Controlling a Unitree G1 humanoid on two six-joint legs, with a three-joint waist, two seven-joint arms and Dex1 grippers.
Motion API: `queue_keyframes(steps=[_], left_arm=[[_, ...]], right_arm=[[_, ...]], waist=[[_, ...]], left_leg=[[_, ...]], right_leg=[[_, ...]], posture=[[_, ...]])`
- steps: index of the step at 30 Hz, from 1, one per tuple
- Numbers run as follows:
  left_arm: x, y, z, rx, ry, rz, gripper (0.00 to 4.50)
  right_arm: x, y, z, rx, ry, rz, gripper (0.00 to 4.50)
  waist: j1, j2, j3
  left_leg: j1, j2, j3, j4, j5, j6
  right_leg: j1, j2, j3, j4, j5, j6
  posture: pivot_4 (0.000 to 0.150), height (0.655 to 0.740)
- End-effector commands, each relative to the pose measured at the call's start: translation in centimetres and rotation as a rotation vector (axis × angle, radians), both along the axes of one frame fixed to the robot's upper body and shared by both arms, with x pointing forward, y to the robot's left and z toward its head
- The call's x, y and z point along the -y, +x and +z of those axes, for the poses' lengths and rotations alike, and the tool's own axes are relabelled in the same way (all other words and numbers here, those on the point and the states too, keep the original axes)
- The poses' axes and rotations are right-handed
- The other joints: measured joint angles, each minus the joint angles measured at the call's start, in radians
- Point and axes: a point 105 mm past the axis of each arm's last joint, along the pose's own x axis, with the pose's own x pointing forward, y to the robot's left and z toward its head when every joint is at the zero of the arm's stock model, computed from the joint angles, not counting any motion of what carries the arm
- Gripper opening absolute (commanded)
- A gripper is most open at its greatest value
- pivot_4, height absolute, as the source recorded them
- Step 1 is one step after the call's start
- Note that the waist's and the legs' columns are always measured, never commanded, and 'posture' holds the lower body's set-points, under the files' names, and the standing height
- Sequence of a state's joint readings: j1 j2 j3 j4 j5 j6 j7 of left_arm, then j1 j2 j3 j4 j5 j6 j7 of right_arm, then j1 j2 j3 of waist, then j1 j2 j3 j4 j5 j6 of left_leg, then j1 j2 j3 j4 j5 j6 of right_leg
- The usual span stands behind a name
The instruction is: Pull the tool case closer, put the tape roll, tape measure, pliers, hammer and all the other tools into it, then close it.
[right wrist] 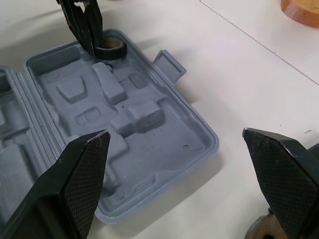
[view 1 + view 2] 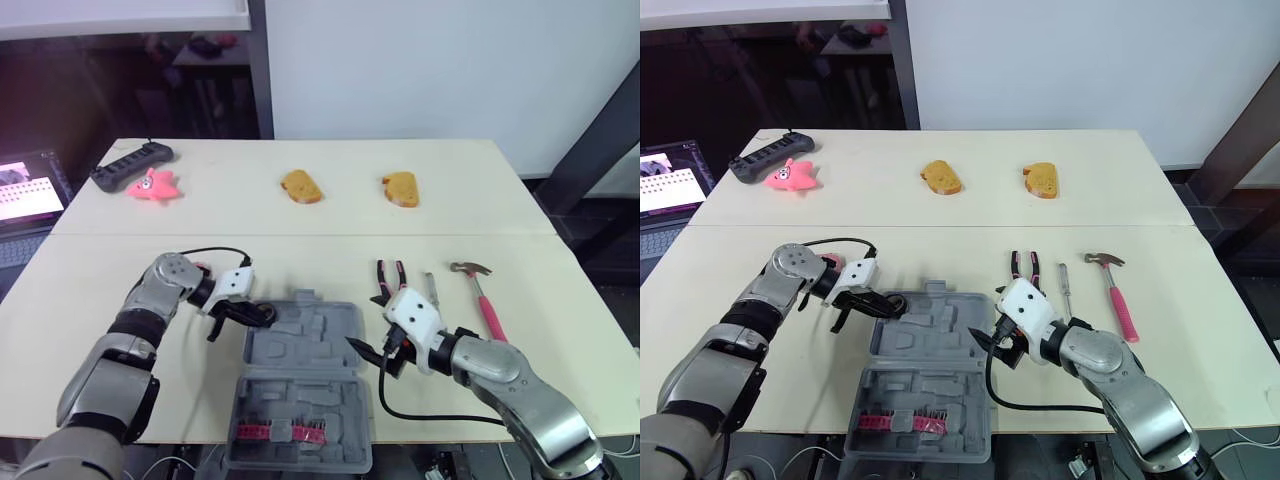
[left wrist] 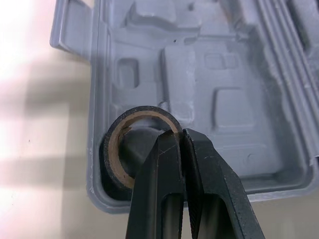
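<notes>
Left gripper (image 3: 182, 137) pinches the tape roll (image 3: 113, 164) in the tool case (image 2: 310, 345), far left corner. Right gripper (image 2: 368, 352) gapes empty. Released tilted, the roll may perch on the rim, blocking the lid.

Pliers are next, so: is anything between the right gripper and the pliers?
Nothing visible. The pliers lie on bare table just behind the right gripper, whose jaws stand open toward the tool case.
</notes>
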State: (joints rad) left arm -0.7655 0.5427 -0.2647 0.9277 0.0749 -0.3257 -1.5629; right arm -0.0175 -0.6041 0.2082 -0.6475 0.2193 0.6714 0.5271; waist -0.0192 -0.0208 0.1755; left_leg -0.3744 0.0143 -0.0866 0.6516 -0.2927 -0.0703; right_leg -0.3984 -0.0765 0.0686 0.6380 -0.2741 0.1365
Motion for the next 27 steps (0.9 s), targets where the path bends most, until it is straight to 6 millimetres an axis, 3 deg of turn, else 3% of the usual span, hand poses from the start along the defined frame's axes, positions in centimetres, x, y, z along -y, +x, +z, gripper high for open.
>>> queue_keyframes(steps=[1,8,11,14,21,27], left_arm=[[-0.2,0.3,0.2,0.022,0.030,-0.008,0.03],[0.1,0.9,0.6,0.044,0.012,0.014,0.03],[0.6,1.5,1.6,0.075,-0.034,0.036,1.06],[0.7,1.6,2.2,0.076,-0.054,0.035,2.52],[0.4,1.5,4.1,0.080,-0.129,0.043,2.52],[-0.3,1.3,3.6,0.086,-0.163,0.099,2.52]], right_arm=[[-0.6,-0.3,1.3,0.055,0.023,0.018,4.50],[-0.5,-0.1,1.3,0.057,0.022,0.014,4.50],[-0.6,0.1,1.3,0.059,0.022,0.016,4.50],[-0.6,0.1,1.3,0.059,0.021,0.017,4.50],[-0.6,0.2,1.2,0.060,0.023,0.021,4.50],[-0.9,0.3,1.2,0.062,0.028,0.028,4.50]], waist=[[0.000,0.000,0.000],[0.001,0.000,0.000],[0.002,0.000,0.000],[0.002,0.000,0.000],[0.000,0.000,0.000],[-0.001,0.000,0.000]], left_leg=[[0.000,0.000,0.000,0.000,0.000,0.000],[0.000,0.000,0.000,0.000,0.000,0.000],[0.000,0.000,0.000,0.000,0.000,0.000],[0.000,0.000,0.000,0.000,0.000,0.000],[0.000,0.000,0.000,0.000,0.000,0.000],[0.000,0.000,0.000,0.000,0.000,0.000]], right_leg=[[0.000,0.000,0.000,0.000,0.000,0.000],[0.000,0.000,0.000,0.000,0.000,0.000],[0.000,0.000,0.000,0.001,0.000,0.000],[0.000,0.000,0.000,0.000,0.000,0.000],[0.000,0.000,0.000,0.001,0.000,0.000],[0.000,0.000,0.000,0.001,0.000,0.000]], posture=[[0.150,0.7400],[0.150,0.7400],[0.150,0.7400],[0.150,0.7400],[0.150,0.7400],[0.150,0.7400]])
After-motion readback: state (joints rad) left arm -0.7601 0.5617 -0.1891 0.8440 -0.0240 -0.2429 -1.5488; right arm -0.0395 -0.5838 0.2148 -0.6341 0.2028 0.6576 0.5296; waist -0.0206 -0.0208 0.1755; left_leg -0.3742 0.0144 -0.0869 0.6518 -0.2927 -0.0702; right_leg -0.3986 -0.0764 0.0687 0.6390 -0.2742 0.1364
